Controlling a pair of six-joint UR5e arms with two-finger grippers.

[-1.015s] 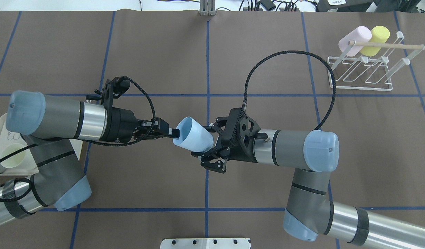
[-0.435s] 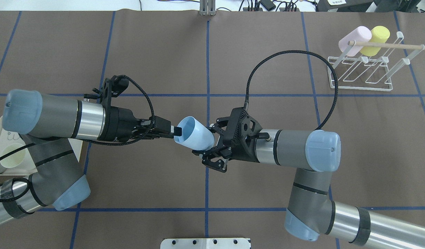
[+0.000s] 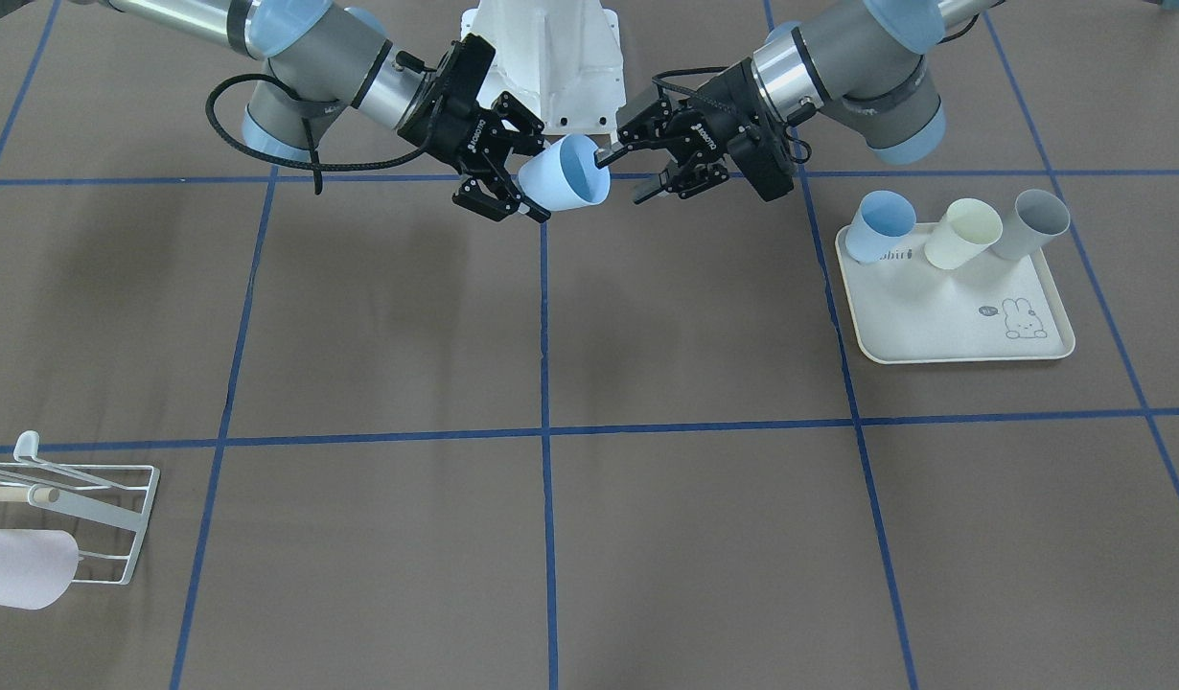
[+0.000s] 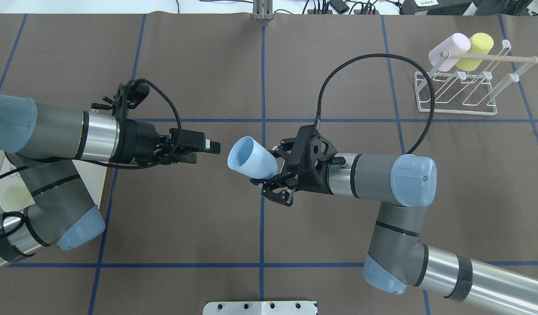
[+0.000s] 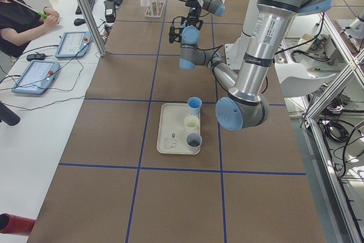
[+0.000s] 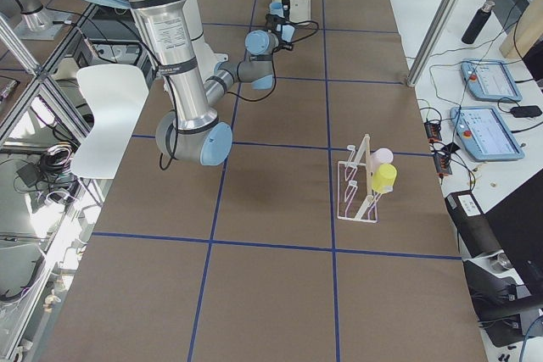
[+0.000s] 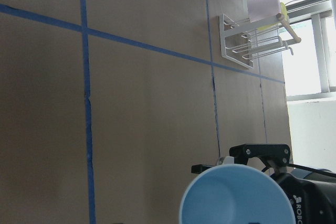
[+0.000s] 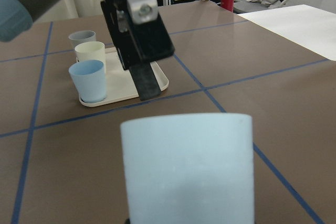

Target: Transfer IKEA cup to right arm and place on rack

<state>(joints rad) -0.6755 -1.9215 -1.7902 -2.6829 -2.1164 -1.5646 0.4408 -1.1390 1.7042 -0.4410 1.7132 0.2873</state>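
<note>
Overhead exterior view: one pale-blue IKEA cup (image 4: 250, 161) lies sideways in the right gripper (image 4: 269, 169), which is clenched on its base; how deep the grip goes is hidden. The cup is probably light, stiff, smooth plastic, so that tapered base hold suits it. Just off its rim the left gripper (image 4: 205, 152) stands open and empty. Well behind the right gripper is one rack (image 4: 461, 94) with one pink cup (image 4: 448, 50) and one yellow cup (image 4: 476, 50). Behind the left gripper, one rabbit-print tray (image 3: 944, 321) holds three spare cups (image 3: 966, 233).

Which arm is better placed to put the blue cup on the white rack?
Right. The right gripper is shut on the blue cup, and the rack stands on that arm's side of the table. The left gripper is open, apart from the cup.
</note>
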